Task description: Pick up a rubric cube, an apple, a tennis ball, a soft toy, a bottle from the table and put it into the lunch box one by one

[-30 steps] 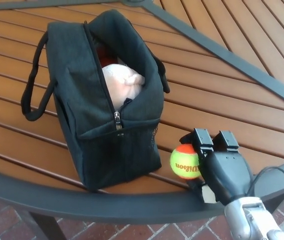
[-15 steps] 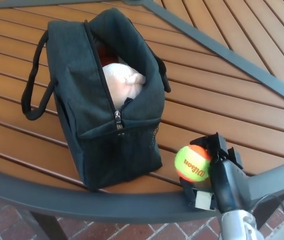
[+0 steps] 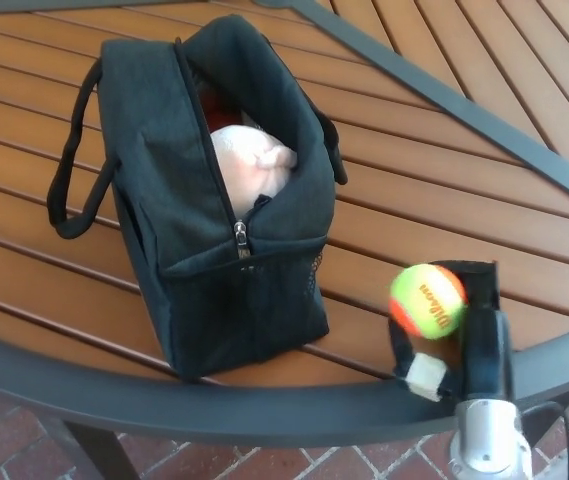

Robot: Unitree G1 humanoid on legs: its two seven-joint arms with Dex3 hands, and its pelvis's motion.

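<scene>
The right hand [image 3: 456, 325] grips 1 orange-and-yellow tennis ball [image 3: 427, 297], raised off the slatted wooden table [image 3: 444, 190] to the right of 1 black lunch box [image 3: 214, 260]. The lunch box stands unzipped, with 1 pale pink soft toy [image 3: 251, 165] and something red showing inside.

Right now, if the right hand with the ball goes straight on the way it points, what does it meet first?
The right hand, shut on the tennis ball, points up the picture, away from the robot. That line runs over bare wooden table slats and looks free; the black bag sits off to its left. Depth is uncertain.
</scene>
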